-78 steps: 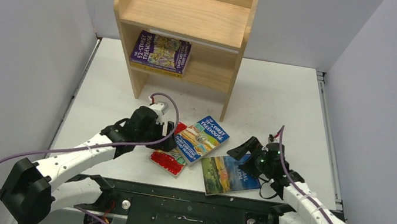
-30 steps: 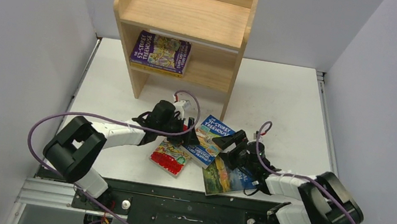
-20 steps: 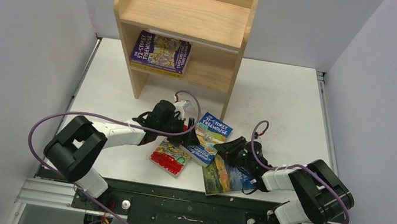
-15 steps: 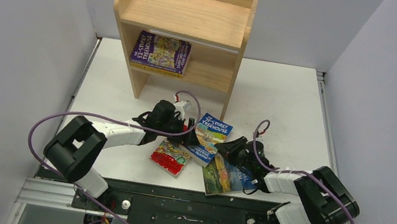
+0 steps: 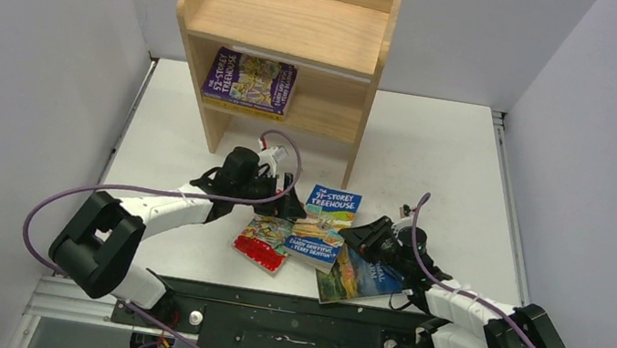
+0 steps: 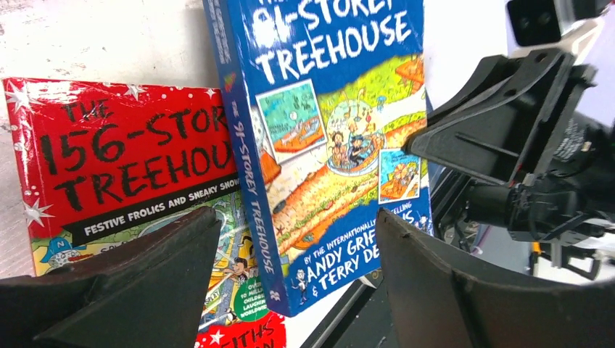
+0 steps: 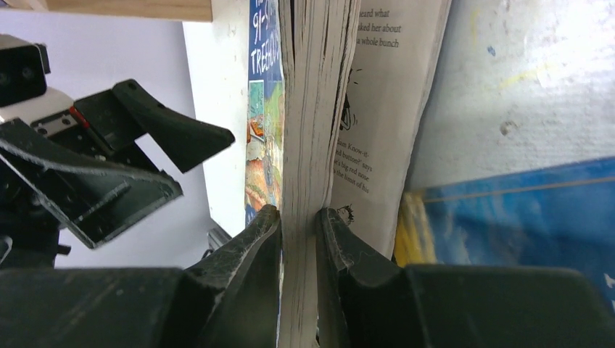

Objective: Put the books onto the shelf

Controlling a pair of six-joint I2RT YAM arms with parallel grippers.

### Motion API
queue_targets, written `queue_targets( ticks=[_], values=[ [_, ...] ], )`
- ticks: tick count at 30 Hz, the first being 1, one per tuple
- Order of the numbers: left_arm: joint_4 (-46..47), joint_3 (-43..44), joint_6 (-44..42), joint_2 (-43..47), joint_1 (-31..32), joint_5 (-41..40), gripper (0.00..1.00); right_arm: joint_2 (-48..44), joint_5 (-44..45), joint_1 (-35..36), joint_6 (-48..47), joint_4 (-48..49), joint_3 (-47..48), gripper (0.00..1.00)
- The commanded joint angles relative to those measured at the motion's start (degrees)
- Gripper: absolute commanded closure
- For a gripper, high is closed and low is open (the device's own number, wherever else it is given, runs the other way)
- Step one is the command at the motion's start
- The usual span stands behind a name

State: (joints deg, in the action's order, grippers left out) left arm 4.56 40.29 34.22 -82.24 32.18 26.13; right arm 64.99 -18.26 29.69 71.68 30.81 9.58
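- The blue book (image 5: 321, 225) has swung straighter, its title now toward 12 o'clock; it sits at 6 o'clock from the shelf (image 5: 286, 18).
- Right tool (image 7: 298, 221), earlier wide, now pinches its pages at the 3 o'clock edge.
- Left tool (image 5: 286, 200) stays wide and has shifted toward 2 o'clock.
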Motion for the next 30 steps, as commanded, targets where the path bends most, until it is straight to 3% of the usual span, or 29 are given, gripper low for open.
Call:
queue_targets(
  ticks=[1,13,27,29,30],
  values=[
    [5.8,-1.1,3.7,-0.4,-2.0,5.1,0.25,-2.1,-7.0,-1.7,0.1,8.9,-1.8,0.95],
    [20.8,-4.4,13.8,-11.3,-1.1,9.9,0.35,5.3,-13.1,-2.9,1.2,18.5,-2.1,0.95],
    [27.2,-4.3,19.2,-12.8,-0.5,12.8,0.79,4.9,-12.8,-3.1,-0.9,15.6,-1.7,0.95],
    [26.8,-4.3,19.4,-11.7,-0.5,12.7,0.89,4.3,-12.8,-3.1,-1.6,13.4,-1.2,0.95],
    [26.5,-4.5,19.6,-10.9,-0.6,12.6,0.95,3.7,-13.0,-3.1,-3.2,10.6,-0.2,0.9]
  ],
)
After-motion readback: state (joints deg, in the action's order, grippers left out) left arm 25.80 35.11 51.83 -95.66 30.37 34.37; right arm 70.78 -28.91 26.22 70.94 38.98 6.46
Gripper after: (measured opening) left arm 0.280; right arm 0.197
